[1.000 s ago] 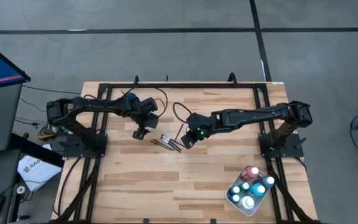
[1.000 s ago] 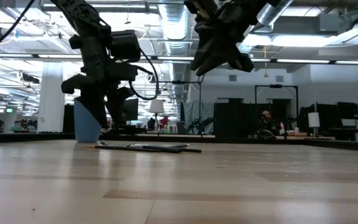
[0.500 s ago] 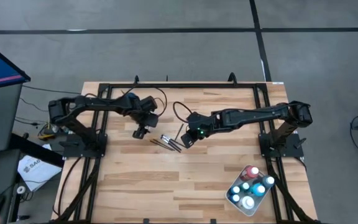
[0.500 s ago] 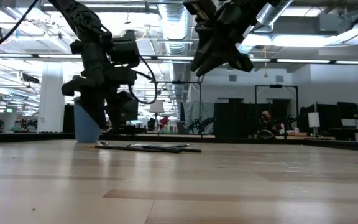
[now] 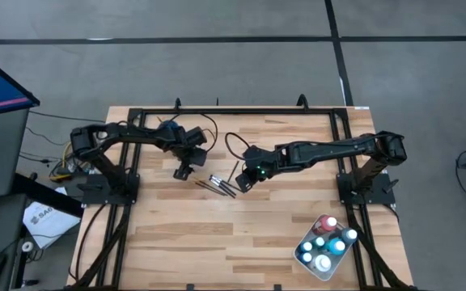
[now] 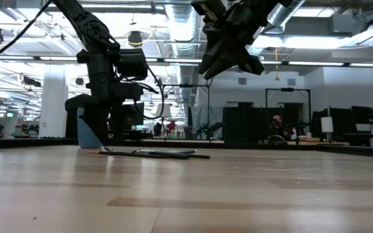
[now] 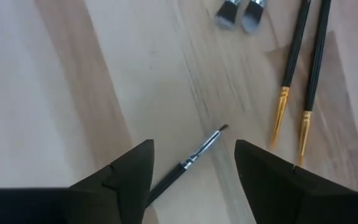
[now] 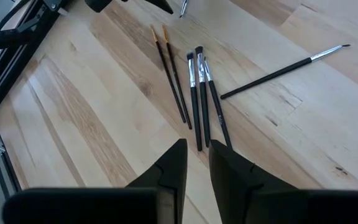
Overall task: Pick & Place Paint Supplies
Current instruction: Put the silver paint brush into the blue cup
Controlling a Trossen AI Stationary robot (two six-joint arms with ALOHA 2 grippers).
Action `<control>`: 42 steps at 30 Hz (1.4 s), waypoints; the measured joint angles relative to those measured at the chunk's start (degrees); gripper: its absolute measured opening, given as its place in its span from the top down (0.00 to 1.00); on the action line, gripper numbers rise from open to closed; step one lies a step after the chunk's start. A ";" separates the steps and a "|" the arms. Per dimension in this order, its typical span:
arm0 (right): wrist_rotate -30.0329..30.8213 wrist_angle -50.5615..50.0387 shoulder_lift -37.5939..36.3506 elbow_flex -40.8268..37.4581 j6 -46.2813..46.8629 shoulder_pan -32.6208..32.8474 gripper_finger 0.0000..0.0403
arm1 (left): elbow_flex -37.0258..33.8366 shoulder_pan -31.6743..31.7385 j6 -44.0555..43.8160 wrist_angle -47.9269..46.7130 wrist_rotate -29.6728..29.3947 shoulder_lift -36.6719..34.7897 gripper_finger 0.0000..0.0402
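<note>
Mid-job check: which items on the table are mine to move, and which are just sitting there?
Job items:
- paintbrushes loose mid-table
- single brush between the left gripper fingers, not gripped
- paint bottles

Bystanders:
- white tray
- blue cup

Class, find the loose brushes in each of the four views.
High: brushes mid-table, just right of the left gripper.
Low: thin dark line right of the cup.
Left wrist: just past the open fingers.
Right wrist: middle of the picture.
Shared landmark: the left gripper, beside them.
</note>
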 joint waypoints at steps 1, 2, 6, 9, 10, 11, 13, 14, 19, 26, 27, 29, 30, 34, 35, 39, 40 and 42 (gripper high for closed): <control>0.00 0.02 0.00 -0.01 0.01 0.00 0.85 | -0.06 0.00 -0.05 -0.14 0.00 0.35 0.48; 0.00 0.00 0.00 -0.02 0.02 0.02 0.85 | -0.26 0.00 -0.44 -0.13 0.07 0.67 0.49; 0.00 0.01 0.00 -0.02 0.04 0.14 0.85 | -1.32 -0.15 -0.94 0.69 0.92 1.81 0.56; 0.17 0.02 0.00 -0.02 0.07 0.15 0.85 | -2.17 -0.15 -1.30 2.13 -0.75 1.74 0.60; 0.30 0.02 0.00 0.00 0.07 0.15 0.85 | -2.33 -0.18 -1.22 2.27 -1.28 1.66 0.62; 0.45 0.02 0.00 0.00 0.10 0.15 0.85 | -2.53 -0.22 -1.20 2.37 -1.59 1.57 0.65; 0.72 0.01 0.00 -0.02 0.17 0.13 0.85 | -3.25 -0.20 -1.20 2.85 -1.49 1.52 0.73; 0.72 0.01 0.00 -0.02 0.17 0.15 0.85 | -3.83 -0.20 -1.18 3.10 -1.50 1.48 0.77; 1.40 0.02 0.00 -0.02 0.17 0.22 0.85 | -5.59 -0.24 -1.41 4.94 -0.16 1.29 0.97; 1.53 0.02 0.00 -0.02 0.20 0.22 0.85 | -5.92 -0.46 -7.34 5.01 0.17 -0.47 1.00; 1.53 0.02 0.00 -0.02 0.20 0.33 0.85 | -5.95 -0.46 -8.48 5.19 0.47 -1.49 1.00; 1.53 0.02 0.00 -0.02 0.20 0.44 0.85 | -6.43 -0.46 -10.58 3.19 1.12 -4.02 1.00; 1.53 0.03 0.00 -0.02 0.20 0.44 0.85 | -6.56 -0.46 -11.67 2.94 1.50 -5.38 1.00; 1.53 0.07 0.00 -0.01 0.57 0.44 0.85 | -6.16 -0.48 -15.44 3.88 2.69 -11.60 1.00; 1.53 0.07 0.00 -0.02 0.71 0.44 0.85 | -6.21 -0.48 -16.58 3.68 3.12 -12.96 1.00; 1.53 0.45 0.00 0.00 0.87 0.44 0.85 | -6.14 -0.48 -23.39 6.83 4.43 -19.76 1.00; 1.53 0.46 0.00 -0.01 1.04 0.44 0.85 | -6.14 -0.38 -25.07 7.80 4.65 -21.75 1.00; 1.53 0.61 0.00 -0.02 1.18 0.44 0.85 | -6.09 -0.03 -28.76 12.05 5.05 -25.92 1.00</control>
